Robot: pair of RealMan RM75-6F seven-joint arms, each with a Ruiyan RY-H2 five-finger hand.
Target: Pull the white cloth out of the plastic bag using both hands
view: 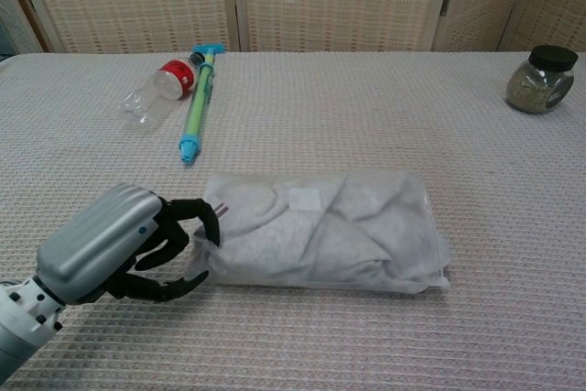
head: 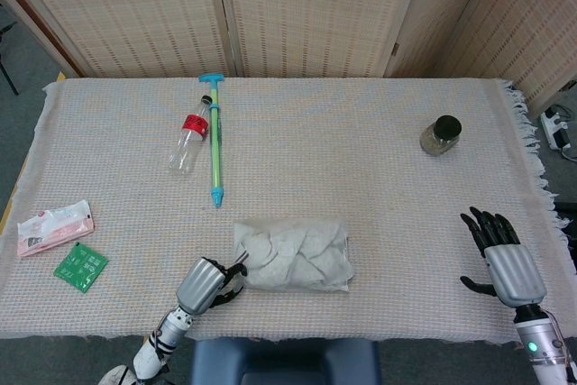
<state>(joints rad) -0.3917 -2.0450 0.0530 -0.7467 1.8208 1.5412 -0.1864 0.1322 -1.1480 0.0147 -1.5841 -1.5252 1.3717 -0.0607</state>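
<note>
The clear plastic bag (head: 293, 254) with the folded white cloth (view: 320, 231) inside lies near the table's front edge, at the middle. My left hand (view: 119, 244) is at the bag's left end. Its fingers (view: 203, 217) curl over that edge and the thumb sits low in front, so it grips the bag's end, which is bunched and slightly raised. The head view shows the same left hand (head: 206, 284) against the bag. My right hand (head: 507, 259) hovers far to the right by the table's edge, fingers spread, holding nothing. It is outside the chest view.
A clear bottle (head: 188, 142) with a red label and a green-and-blue pump rod (head: 215, 137) lie at the back left. A dark-lidded jar (head: 441, 134) stands at the back right. A pink packet (head: 54, 227) and a green card (head: 80, 266) lie at the far left.
</note>
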